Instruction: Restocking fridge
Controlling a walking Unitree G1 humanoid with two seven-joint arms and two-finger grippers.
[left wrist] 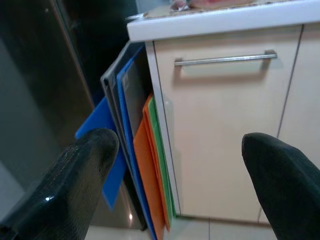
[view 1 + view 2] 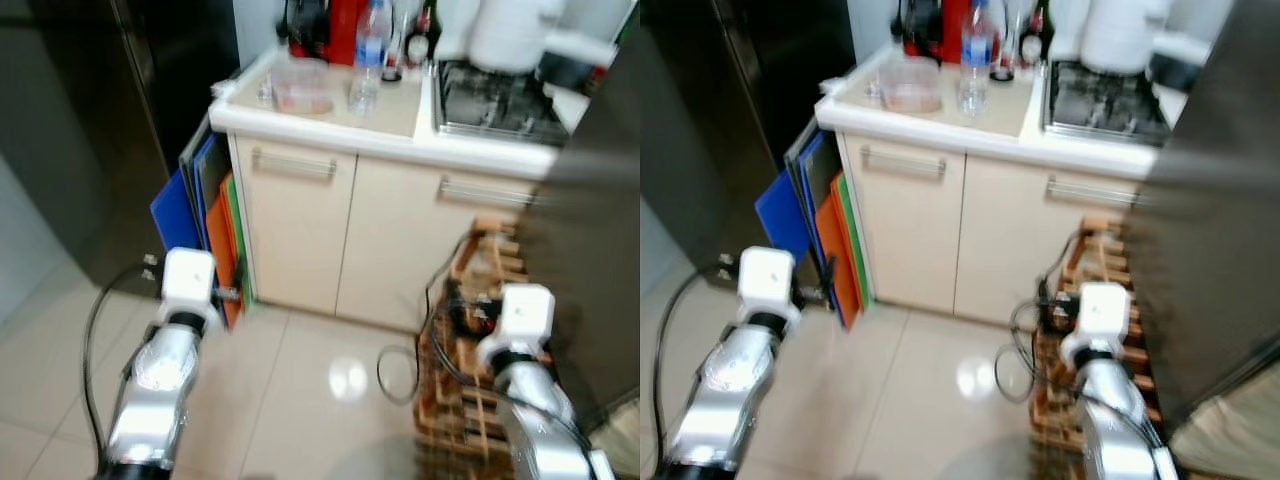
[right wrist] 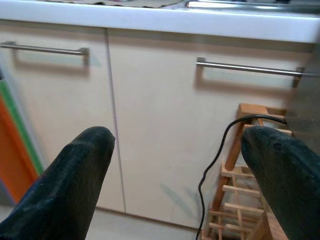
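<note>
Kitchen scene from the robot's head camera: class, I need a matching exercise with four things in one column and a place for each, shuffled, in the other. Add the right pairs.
Things:
1. water bottle
2. coloured boards
3. wooden rack
4. hob

Places:
A. leaning against the cabinet's side
B. on the floor by the right arm
C. standing on the counter near a clear container
D. set into the worktop, right of the bottle

Pairs: 1-C, 2-A, 3-B, 4-D

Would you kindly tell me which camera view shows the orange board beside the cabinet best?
The left wrist view: the orange board appears large and sharp between blue and green boards. Both eye views show it smaller and blurred; the right wrist view catches just its edge.
</note>
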